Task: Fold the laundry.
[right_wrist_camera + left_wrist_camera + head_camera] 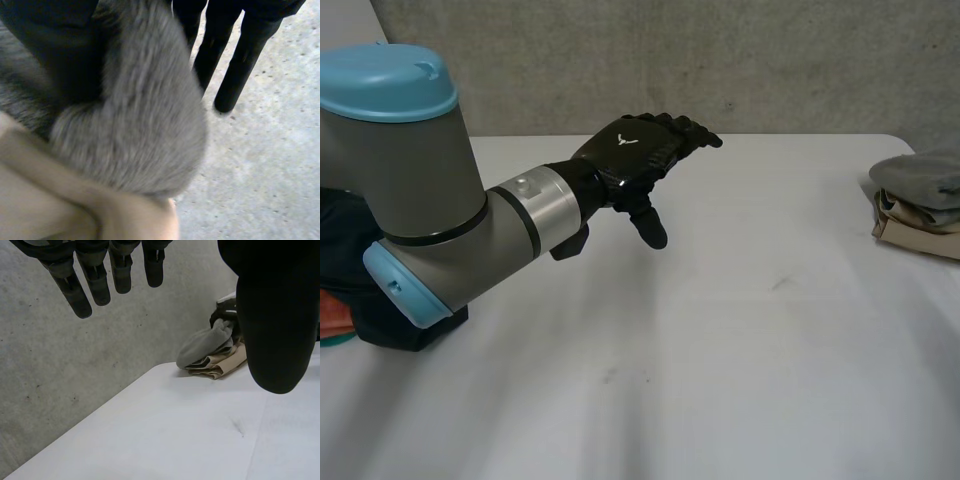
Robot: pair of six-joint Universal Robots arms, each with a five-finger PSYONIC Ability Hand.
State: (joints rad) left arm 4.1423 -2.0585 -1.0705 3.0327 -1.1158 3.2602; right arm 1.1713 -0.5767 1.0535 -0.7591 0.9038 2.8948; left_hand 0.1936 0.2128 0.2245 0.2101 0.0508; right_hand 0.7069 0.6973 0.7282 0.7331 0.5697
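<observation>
A rumpled grey cloth (920, 178) lies atop a folded beige cloth (910, 230) at the white table's (720, 340) right edge.

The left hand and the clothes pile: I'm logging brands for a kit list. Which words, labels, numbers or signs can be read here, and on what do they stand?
No words or numbers can be read in any view.
A small white Y-shaped sign, with no letters: on the back of the left hand.
The pile of clothes: no label or print can be seen.
</observation>
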